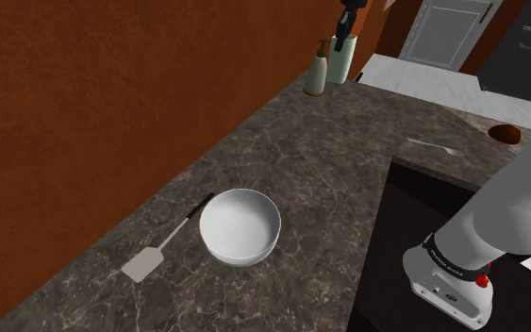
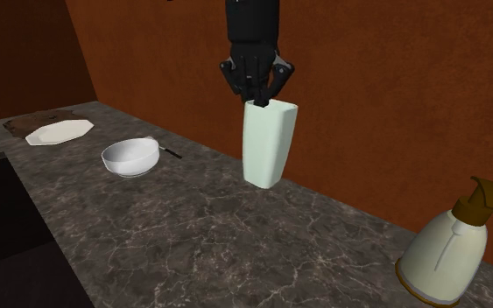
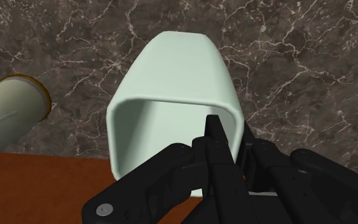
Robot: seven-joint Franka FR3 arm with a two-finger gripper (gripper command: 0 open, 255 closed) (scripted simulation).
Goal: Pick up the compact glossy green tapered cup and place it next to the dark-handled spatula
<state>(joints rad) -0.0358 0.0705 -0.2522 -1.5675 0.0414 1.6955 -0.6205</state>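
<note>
A pale green tapered cup (image 2: pixel 268 144) stands upright on the dark marble counter (image 2: pixel 192 227) close to the brown wall. My black gripper (image 2: pixel 262 100) hangs straight down over its rim. In the wrist view, one finger is inside the cup (image 3: pixel 171 76) and the other outside, and the gripper (image 3: pixel 228 137) clasps the near wall. From the shoulder camera the cup (image 1: pixel 340 62) and gripper (image 1: pixel 345 36) are at the far end. The spatula (image 1: pixel 162 247), with a grey blade and a dark handle, lies flat at the near end beside a white bowl (image 1: pixel 240 226).
A cream soap bottle (image 1: pixel 317 70) with a brown pump stands right beside the cup (image 2: pixel 446 249). The white bowl (image 2: pixel 131 157) and a white plate (image 2: pixel 59 132) sit further along. A dark sink (image 1: pixel 414 236) cuts into the counter; a fork (image 1: pixel 435 146) lies behind it.
</note>
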